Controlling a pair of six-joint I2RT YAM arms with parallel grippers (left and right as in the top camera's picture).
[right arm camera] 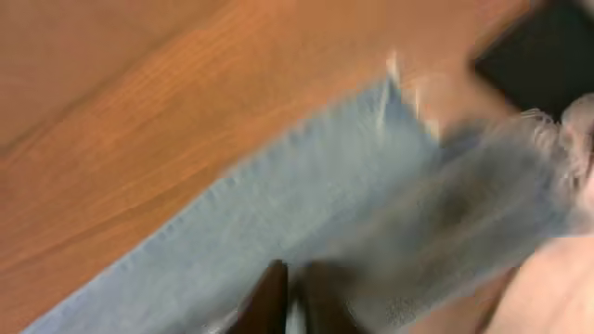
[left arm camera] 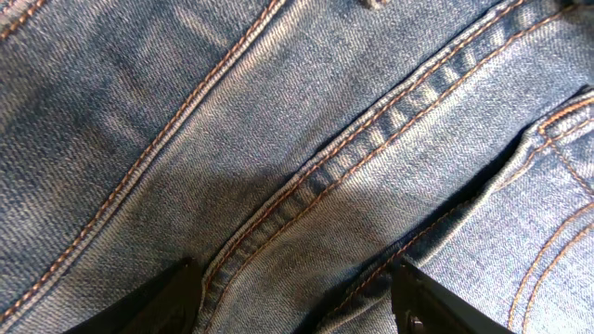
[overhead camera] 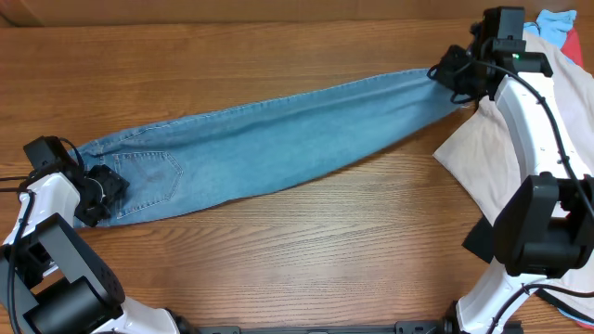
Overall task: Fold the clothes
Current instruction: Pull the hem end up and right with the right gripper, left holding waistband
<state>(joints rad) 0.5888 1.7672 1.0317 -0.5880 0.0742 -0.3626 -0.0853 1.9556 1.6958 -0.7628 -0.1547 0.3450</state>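
The light blue jeans lie stretched in a long band across the wooden table, waist at the left and hems at the far right. Over the waist end hovers my left gripper. In the left wrist view this gripper stands open, its two dark fingers spread over a stitched seam of the jeans. At the hem end sits my right gripper. The blurred right wrist view shows that gripper pinched shut on a raised fold of the jeans near the frayed hem.
A pale beige garment lies at the right, under the right arm. Bright blue and red garments sit in the far right corner. A small black garment lies by the right arm's base.
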